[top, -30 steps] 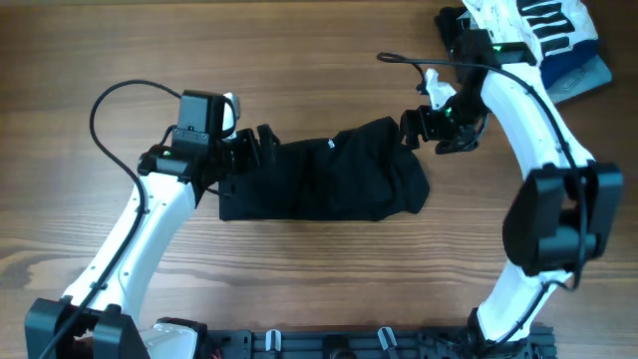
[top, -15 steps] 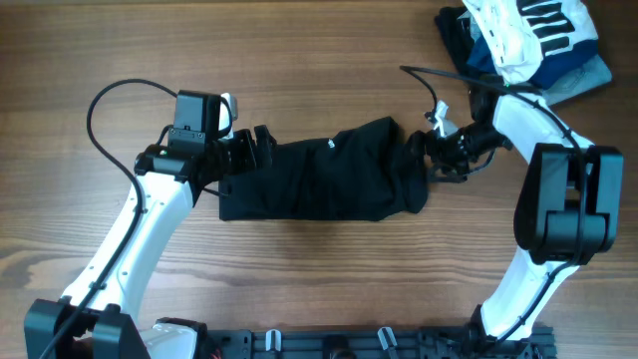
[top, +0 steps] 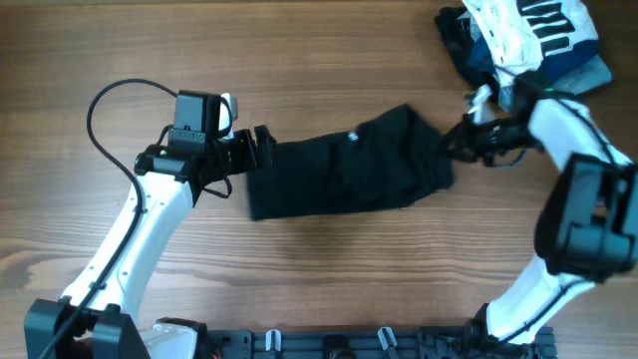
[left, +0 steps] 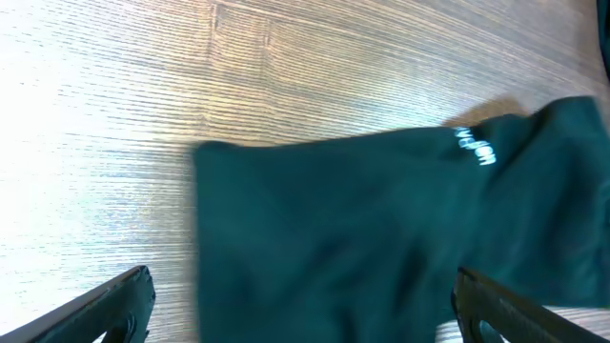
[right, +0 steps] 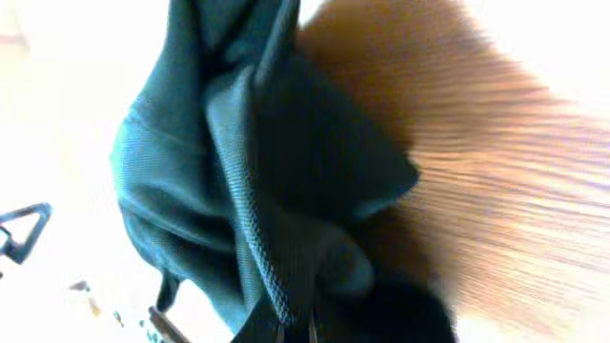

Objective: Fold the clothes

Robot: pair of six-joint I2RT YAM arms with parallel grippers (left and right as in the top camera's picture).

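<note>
Black garment (top: pixel 344 175) is laid across the middle of the surface (top: pixel 329 269), lengthwise from left to right. Its right end is bunched and pinched in the right pincer (top: pixel 454 147). The left pincer (top: pixel 265 150) is held spread at the garment's left end, with nothing gripped.

clothes (top: pixel 344 175) on table (top: pixel 319 60), pile (top: pixel 528 40) far right

Ahead of your left gripper (top: pixel 261 150), the black garment (top: pixel 344 175) is matt, soft cloth (fine knit texture shows at your right gripper (top: pixel 452 148)); the table (top: pixel 299 60) under it is grained wood with a light sheen.
</note>
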